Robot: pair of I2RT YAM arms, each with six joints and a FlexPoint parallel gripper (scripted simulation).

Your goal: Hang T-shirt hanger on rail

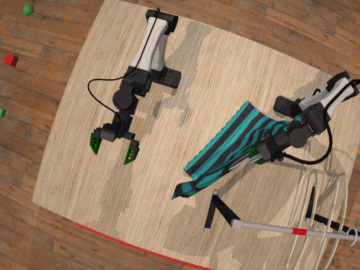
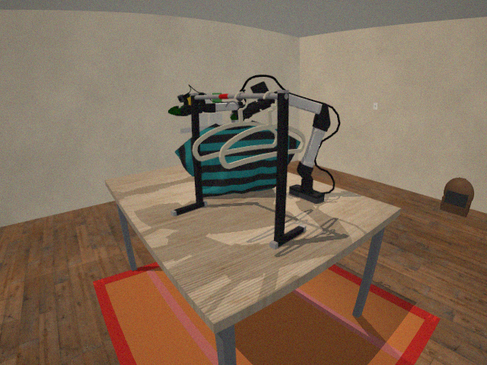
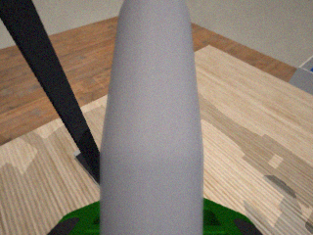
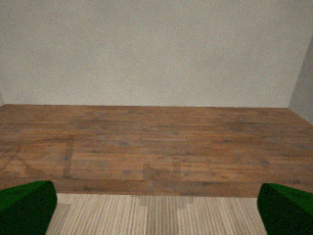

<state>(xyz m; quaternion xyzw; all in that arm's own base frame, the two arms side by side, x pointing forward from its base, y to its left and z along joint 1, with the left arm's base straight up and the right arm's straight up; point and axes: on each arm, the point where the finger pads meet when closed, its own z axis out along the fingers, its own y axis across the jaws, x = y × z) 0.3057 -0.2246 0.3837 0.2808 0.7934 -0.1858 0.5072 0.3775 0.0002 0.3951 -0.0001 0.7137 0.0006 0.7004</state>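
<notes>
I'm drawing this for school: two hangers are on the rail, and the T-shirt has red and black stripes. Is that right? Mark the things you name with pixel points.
Not quite: the T-shirt (image 1: 220, 139) (image 2: 236, 182) has teal and black stripes, as the top view shows.

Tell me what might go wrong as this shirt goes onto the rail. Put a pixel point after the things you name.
The cream hangers (image 1: 346, 188) (image 2: 227, 166) hang close to the red tape (image 1: 298, 231) (image 2: 223, 96), so the incoming hanger (image 1: 237, 164) (image 3: 152, 117) could knock or tangle with them. The striped T-shirt (image 1: 220, 142) (image 2: 236, 182) hangs loose near the rack (image 1: 225, 207) (image 2: 281, 169); it might snag a post and drag the unfixed rack along.
</notes>
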